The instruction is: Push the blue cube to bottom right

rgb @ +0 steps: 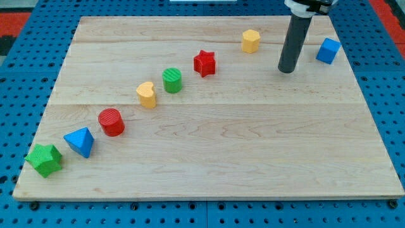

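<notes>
The blue cube (328, 50) sits near the wooden board's (253, 158) right edge, towards the view's top. My tip (287, 70) rests on the board to the left of the cube and slightly lower, a short gap apart from it. The dark rod rises from the tip to the view's top edge.
A diagonal line of blocks runs from the view's bottom left to the top: green star (44, 159), blue triangular block (80, 141), red cylinder (112, 121), yellow heart-like block (147, 94), green cylinder (172, 80), red star (204, 63), yellow hexagonal block (251, 40).
</notes>
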`<state>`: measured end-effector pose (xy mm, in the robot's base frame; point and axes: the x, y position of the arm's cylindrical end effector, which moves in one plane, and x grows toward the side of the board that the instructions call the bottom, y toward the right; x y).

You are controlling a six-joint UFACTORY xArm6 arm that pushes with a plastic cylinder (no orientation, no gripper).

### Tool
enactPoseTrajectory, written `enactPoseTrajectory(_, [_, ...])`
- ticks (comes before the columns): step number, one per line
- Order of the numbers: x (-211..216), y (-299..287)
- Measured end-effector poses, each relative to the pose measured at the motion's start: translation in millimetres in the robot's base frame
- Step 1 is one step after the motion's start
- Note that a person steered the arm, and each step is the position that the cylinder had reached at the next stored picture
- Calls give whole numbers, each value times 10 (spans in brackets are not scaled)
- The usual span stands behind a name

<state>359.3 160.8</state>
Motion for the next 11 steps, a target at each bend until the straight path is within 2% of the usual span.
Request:
enactPoseTrajectory(2, [-7, 6])
enactPoseTrajectory(4, [-876, 367])
enactPoseTrajectory(5, [-1064, 727])
enactPoseTrajectory(6, [-596, 1112])
enactPoseTrajectory(8, [782, 648])
enactPoseTrajectory(9, [974, 486])
enactPoseTrajectory(10, [832, 532])
enactPoseTrajectory(11, [994, 954])
